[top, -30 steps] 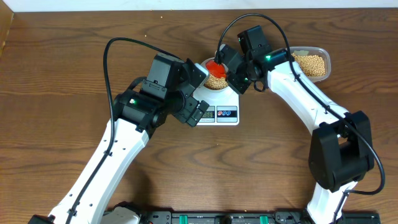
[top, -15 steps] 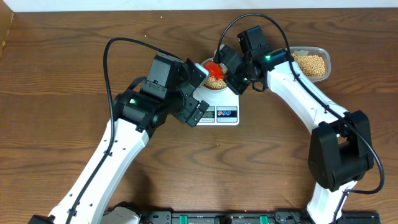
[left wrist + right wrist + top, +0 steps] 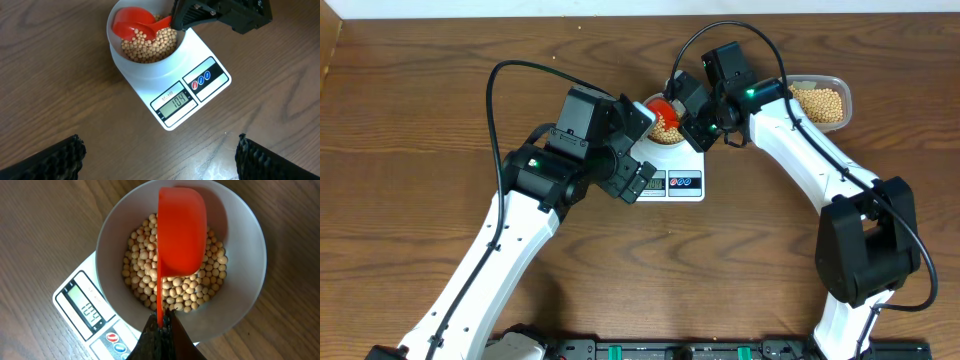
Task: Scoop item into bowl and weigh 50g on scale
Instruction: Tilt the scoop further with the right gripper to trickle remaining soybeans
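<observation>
Sitting in the bowl [image 3: 240, 230] on the scale [image 3: 200, 95], the beans [image 3: 142, 255] lie partly under a red scoop [image 3: 181, 230]. The right gripper [image 3: 161, 330] is closed on the scoop's handle. The left gripper [image 3: 160, 152] hangs wide open over the table [image 3: 50, 75], near the scale.

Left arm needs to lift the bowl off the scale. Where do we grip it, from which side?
Best bet: pinch the rim of the bowl from above, one finger inside, one outside, on the side away from the scoop. Its walls are smooth with no handle, the beans sit below the rim, and the right gripper holds the scoop over the opposite edge.
</observation>
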`<state>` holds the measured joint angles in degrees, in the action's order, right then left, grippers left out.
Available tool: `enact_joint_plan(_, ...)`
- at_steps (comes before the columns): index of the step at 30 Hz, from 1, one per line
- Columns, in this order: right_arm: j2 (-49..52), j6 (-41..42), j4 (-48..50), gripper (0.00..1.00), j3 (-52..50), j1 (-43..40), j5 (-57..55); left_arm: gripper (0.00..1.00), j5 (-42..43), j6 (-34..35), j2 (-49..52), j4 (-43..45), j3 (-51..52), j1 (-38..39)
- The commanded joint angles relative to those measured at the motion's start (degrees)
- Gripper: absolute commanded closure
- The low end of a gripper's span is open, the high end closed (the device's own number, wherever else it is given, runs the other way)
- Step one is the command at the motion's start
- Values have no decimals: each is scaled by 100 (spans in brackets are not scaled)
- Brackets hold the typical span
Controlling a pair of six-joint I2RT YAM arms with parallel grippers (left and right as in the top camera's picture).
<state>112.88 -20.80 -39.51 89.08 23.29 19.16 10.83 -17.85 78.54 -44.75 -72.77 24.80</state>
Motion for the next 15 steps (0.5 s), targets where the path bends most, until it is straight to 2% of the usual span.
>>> enact_joint_plan(1, 59, 219, 0, 99, 7, -116, 101, 2, 68, 9, 13, -2, -20, -20)
enact_joint_plan(15, 48, 328, -44, 99, 203, -608, 1425, 2, 68, 9, 13, -2, -20, -20)
